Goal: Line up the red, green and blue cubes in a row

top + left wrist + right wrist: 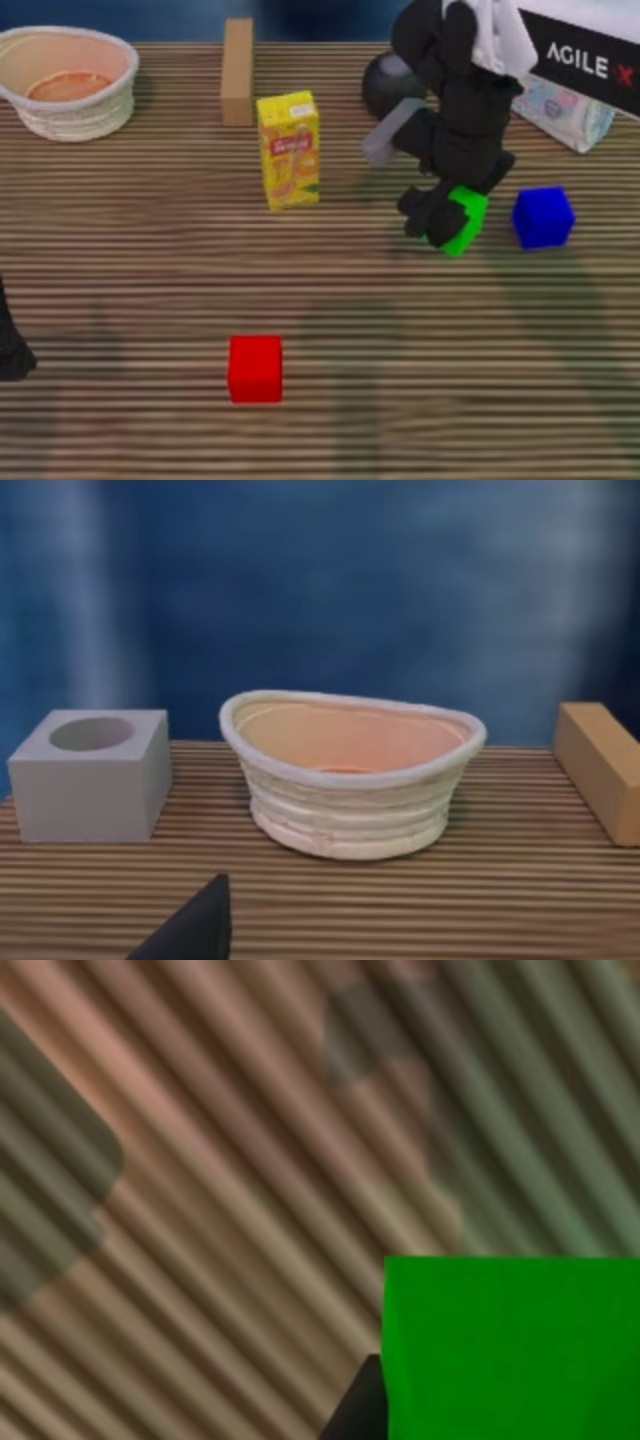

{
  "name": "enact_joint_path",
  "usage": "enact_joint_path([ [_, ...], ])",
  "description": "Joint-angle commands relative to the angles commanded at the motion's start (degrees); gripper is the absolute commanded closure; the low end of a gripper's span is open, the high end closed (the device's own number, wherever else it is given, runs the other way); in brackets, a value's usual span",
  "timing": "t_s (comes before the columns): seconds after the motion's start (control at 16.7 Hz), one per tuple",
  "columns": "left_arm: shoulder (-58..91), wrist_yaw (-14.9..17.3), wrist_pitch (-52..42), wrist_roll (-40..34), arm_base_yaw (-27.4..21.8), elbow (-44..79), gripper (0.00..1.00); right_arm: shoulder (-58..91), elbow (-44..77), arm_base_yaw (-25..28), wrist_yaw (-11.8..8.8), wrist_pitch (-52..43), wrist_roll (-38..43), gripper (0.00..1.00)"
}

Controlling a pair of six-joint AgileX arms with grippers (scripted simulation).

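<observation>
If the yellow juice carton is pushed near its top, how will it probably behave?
The juice carton stands upright, tall on a narrow base, so a high push would probably tip it rather than slide it. Its flat sides mean it should not roll. The ribbed table may add some grip, which makes tipping more likely.

So on my feed there's a woven cream basket with an orange inside point(68, 85) sitting at the far left of the striped wooden tabletop point(420, 400). A long tan wooden block point(237, 70) lies flat further right, with a yellow orange-juice carton point(289, 150) upright just in front of it. A black ball point(385, 85) and a white printed packet point(565, 110) are off right. The left wrist view also shows a grey cube with a round hole point(90, 775) beside the basket.
</observation>
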Motion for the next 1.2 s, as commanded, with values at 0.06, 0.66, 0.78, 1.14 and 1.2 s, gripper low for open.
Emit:
enact_joint_path([
  [0.06, 0.0, 0.0, 0.0, 0.0, 0.0, 0.0, 0.0, -0.49, 1.12, 0.07, 0.0, -1.33, -0.02, 1.0],
  [0.66, 0.0, 0.0, 0.0, 0.0, 0.0, 0.0, 0.0, -4.26, -2.49, 5.59, -0.12, -1.12, -3.9, 1.0],
  [0.78, 0.0, 0.0, 0.0, 0.0, 0.0, 0.0, 0.0, -7.0, -5.97, 10.14, -0.18, -0.42, -7.0, 1.0],
  [1.14, 0.0, 0.0, 0.0, 0.0, 0.0, 0.0, 0.0, -13.94, -14.76, 21.94, -0.35, 1.34, -15.05, 1.0],
  [1.2, 0.0, 0.0, 0.0, 0.0, 0.0, 0.0, 0.0, -14.18, -15.04, 22.28, -0.35, 1.41, -15.31, 1.0],
])
